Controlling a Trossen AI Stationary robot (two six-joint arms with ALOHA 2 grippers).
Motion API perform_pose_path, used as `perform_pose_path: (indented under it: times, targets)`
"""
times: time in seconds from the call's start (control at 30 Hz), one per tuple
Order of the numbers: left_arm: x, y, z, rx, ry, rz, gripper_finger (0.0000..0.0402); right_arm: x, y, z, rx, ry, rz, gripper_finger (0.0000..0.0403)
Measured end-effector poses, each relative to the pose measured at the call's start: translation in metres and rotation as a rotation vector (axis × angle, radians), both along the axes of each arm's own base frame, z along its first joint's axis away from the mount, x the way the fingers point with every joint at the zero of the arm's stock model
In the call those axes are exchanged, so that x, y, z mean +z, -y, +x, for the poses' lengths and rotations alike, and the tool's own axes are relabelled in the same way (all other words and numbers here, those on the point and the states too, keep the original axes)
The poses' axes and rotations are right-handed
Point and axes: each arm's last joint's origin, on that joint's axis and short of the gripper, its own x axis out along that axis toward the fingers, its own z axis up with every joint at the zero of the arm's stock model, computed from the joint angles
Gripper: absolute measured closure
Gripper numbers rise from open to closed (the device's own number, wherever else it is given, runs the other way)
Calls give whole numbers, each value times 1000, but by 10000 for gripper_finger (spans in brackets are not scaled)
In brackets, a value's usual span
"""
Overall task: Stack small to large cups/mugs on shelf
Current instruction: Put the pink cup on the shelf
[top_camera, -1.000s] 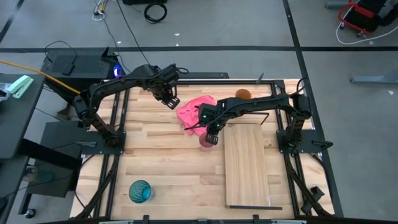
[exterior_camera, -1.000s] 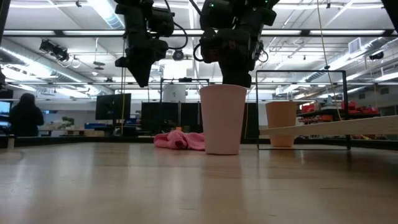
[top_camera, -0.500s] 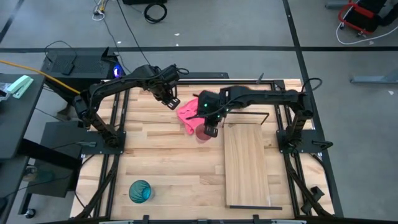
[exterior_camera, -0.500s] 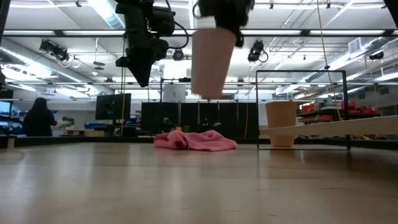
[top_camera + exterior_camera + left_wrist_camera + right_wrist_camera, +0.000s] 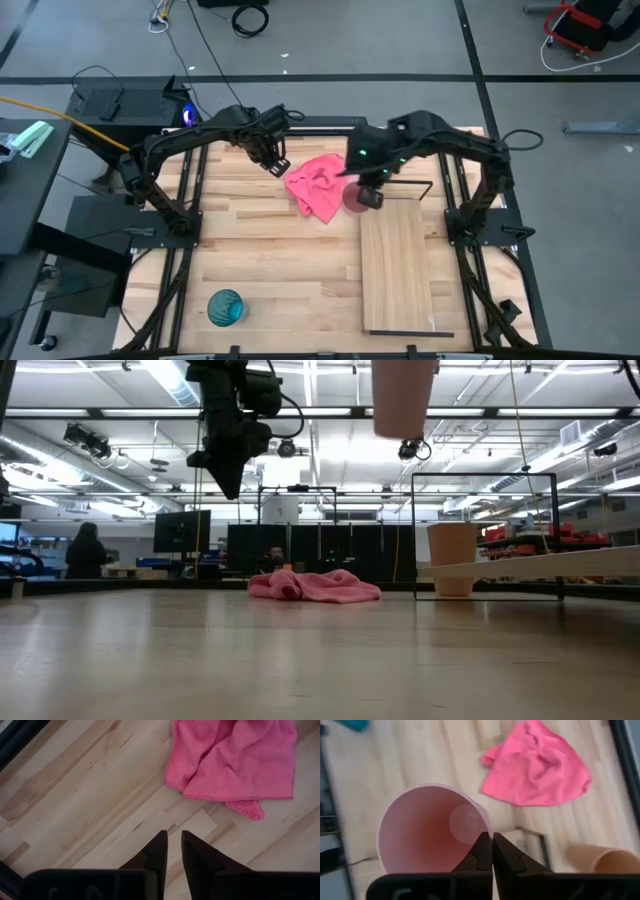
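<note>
The right gripper [image 5: 492, 851] is closed tight on the rim of the small pink cup [image 5: 427, 827], with one finger inside the wall and one outside. It holds the cup high in the air, upright, above the far end of the shelf [image 5: 398, 265]; in the low view the pink cup hangs at the top of the picture, clear of the table [image 5: 270, 265].

The left gripper [image 5: 171, 851] is in the air over the far left part of the table, just left of the pink cloth [image 5: 318, 186]. Its fingers stand only a narrow gap apart and hold nothing.

The orange-brown cup [image 5: 452, 558] stands upright on the far side, beside the thin black wire frame [image 5: 484, 536] of the shelf. The teal-blue cup [image 5: 225, 306] stands at the near left of the table, well apart from the others. In the room behind, a person [image 5: 86, 552] is seen.
</note>
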Motion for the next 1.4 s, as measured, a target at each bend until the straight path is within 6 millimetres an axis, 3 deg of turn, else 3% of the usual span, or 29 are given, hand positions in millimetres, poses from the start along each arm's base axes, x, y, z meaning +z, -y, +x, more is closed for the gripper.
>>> perform_pose_path:
  times: [0.27, 0.57, 0.8, 1.0, 1.4]
  targets:
    - [0, 0, 0, 0, 5, 3, 349, 3, -54, -52, -53, -12, 108, 402]
    - [0, 0, 0, -2, 5, 4, 345, -45, -112, -111, -159, -194, 171, 402]
    - [0, 0, 0, -1, 5, 3, 353, -91, -161, -105, -115, -150, 250, 402]
    - [0, 0, 0, 0, 5, 3, 351, -123, -181, -103, -136, -169, 189, 402]
    - [0, 0, 0, 1, 4, 2, 352, -144, -210, -100, -148, -151, 144, 402]
